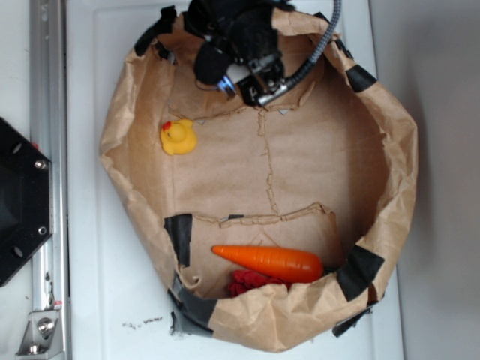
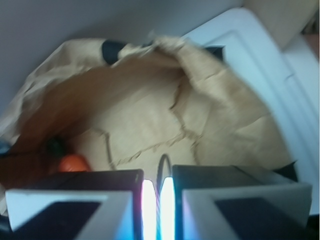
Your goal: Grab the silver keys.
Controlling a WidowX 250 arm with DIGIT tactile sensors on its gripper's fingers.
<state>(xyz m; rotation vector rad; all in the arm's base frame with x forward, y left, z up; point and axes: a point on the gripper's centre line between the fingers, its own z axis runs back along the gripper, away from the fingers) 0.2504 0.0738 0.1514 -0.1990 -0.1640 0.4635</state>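
Observation:
My gripper [image 1: 251, 84] hangs at the far rim of the brown paper bag [image 1: 397, 172], lifted off its floor. A shiny bit of the silver keys [image 1: 268, 93] shows at its tips. In the wrist view the jaws [image 2: 158, 200] stand almost together. A thin dark wire ring [image 2: 163, 164] of the keys is pinched between the bright pads [image 2: 148, 210] and loops up above them. The rest of the bunch is hidden below the fingers.
A yellow rubber duck [image 1: 178, 138] sits on the bag floor at the left. An orange carrot [image 1: 270, 261] [image 2: 73, 163] and a red thing [image 1: 251, 282] lie at the near wall. A metal rail [image 1: 46, 150] and a black mount [image 1: 19, 202] stand to the left.

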